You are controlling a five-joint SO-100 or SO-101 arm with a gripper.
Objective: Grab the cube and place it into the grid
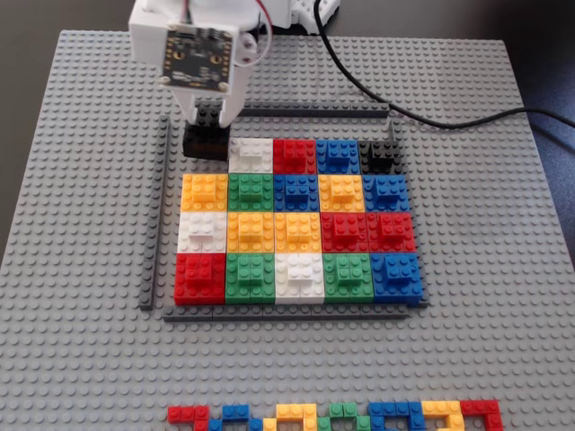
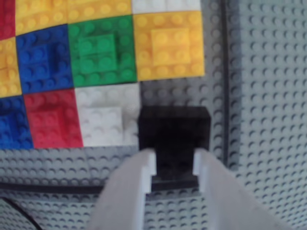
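The cube (image 1: 205,144) is a black block with a smaller raised brick on top. It is at the grid's (image 1: 296,224) far left corner cell in the fixed view, next to a white block (image 1: 250,154). My white gripper (image 1: 208,117) comes down on it from above, shut on the raised brick. In the wrist view the cube (image 2: 173,127) lies beside the white block (image 2: 108,117), and my gripper (image 2: 175,160) has a finger on each side of its top brick. Whether the cube is pressed fully into the cell I cannot tell. The grid (image 2: 103,52) fills the upper left of that view.
Dark grey strips (image 1: 153,224) frame the grid on the light grey baseplate (image 1: 485,269). Another black block (image 1: 377,154) fills the grid's far right corner. A black cable (image 1: 377,90) runs across the far right. A line of small flat coloured bricks (image 1: 332,416) lies along the near edge.
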